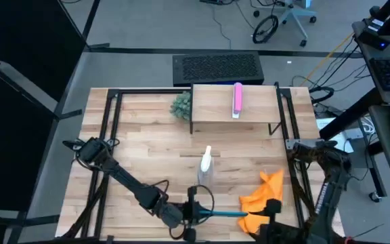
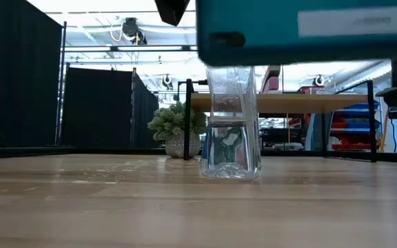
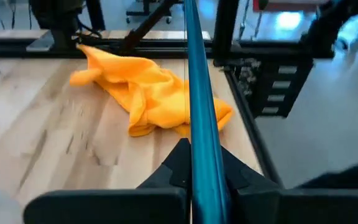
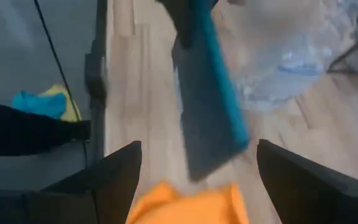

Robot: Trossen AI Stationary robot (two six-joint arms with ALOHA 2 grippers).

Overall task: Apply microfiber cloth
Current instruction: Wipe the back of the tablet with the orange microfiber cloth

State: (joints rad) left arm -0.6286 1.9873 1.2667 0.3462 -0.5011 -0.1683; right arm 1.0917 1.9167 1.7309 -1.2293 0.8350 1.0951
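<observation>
- The microfiber cloth [image 1: 261, 193] lies crumpled on the desk [image 1: 147, 135] at its near right corner, one pointed tip reaching toward the far side and the bulk bunched at the near edge.
- Your left tool [image 1: 193, 211] sits at the near edge around the middle of the desk. It is clamped on a teal-edged tablet [image 1: 223, 214], held edge-up.
- The tablet's long axis runs left to right from that tool, and its free end reaches the cloth's near left edge. In the left wrist view the tablet [image 3: 199, 124] runs straight ahead with the cloth [image 3: 143, 90] beside its far end.
- Your right tool [image 1: 271, 211] hovers over the near part of the cloth, so it is plainly the closer arm to the fabric. Its fingers [image 4: 118, 177] stand wide, with the cloth [image 4: 188, 204] showing between them and nothing gripped.
- The move ahead turns on this: the cloth is under the right tool and the tablet's end lies just to its left, so you would likely take the cloth with the right and carry it left onto the tablet.
- The clear spray bottle [image 1: 206, 167] stands farther back, mid-desk, out of that path.
</observation>
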